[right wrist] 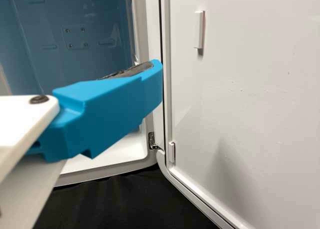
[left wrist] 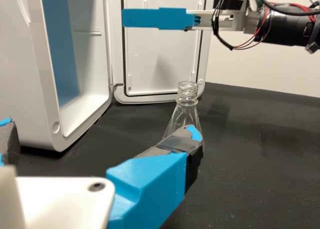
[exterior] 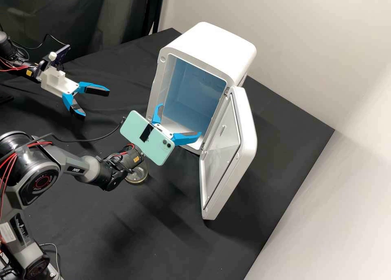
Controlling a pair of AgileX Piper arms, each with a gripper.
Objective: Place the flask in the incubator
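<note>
My pincers match: my left gripper (exterior: pixel 94 103) and my right gripper (exterior: pixel 178 123) both have white bodies and bright blue fingers with dark grey pads. My arms (exterior: pixel 81 168) are dark grey, with red wires (exterior: pixel 12 152) along them. The phone (exterior: pixel 148 136) on my right wrist is mint green with a black patch. The incubator (exterior: pixel 214 48) is plain white outside and pale blue within, and its door (exterior: pixel 244 149) is white. The flask (left wrist: pixel 186 114) is clear, colourless glass. The bench (exterior: pixel 163 223) is plain black.
</note>
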